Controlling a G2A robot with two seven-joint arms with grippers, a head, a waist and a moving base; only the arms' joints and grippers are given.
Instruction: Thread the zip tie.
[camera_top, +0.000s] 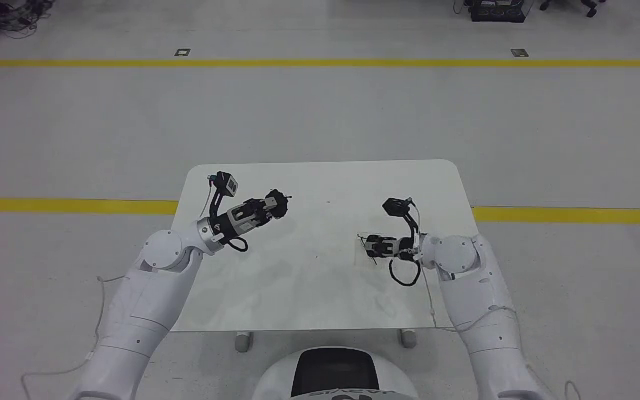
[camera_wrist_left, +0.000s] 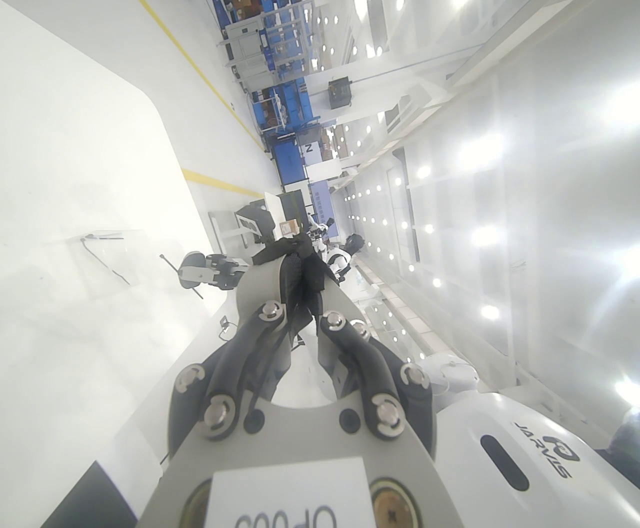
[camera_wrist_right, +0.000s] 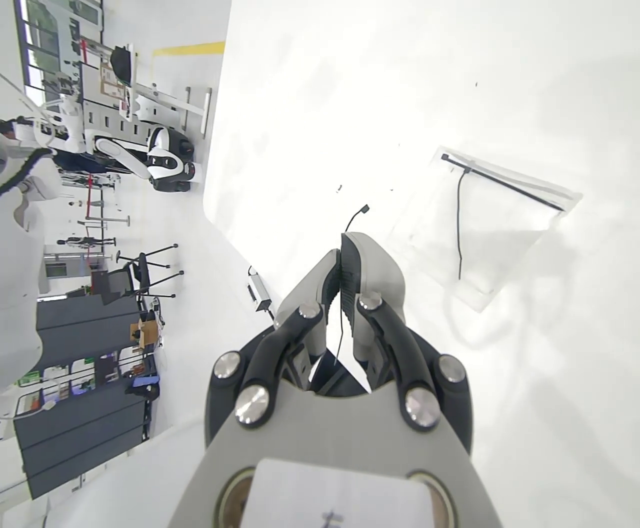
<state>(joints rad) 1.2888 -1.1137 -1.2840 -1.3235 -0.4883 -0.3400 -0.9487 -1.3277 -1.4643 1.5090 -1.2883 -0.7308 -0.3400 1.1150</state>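
A thin black zip tie (camera_wrist_right: 356, 218) is pinched between the fingertips of my right gripper (camera_wrist_right: 341, 250), which is shut on it. Its head sticks out past the tips and its tail runs back between the fingers. In the top view the right gripper (camera_top: 368, 245) hovers over the right half of the white table (camera_top: 300, 290). My left gripper (camera_wrist_left: 299, 257) is shut with nothing visible between its black-padded tips, and it sits over the table's left part (camera_top: 284, 202). The left wrist view shows the right gripper (camera_wrist_left: 200, 270) farther off with the zip tie (camera_wrist_left: 169, 263) sticking out of it.
A clear plastic bag (camera_wrist_right: 500, 235) lies flat on the table beyond the right gripper, with another black zip tie (camera_wrist_right: 460, 225) inside it. The same bag (camera_wrist_left: 107, 245) appears in the left wrist view. The table's rounded edge (camera_wrist_right: 207, 210) is close by.
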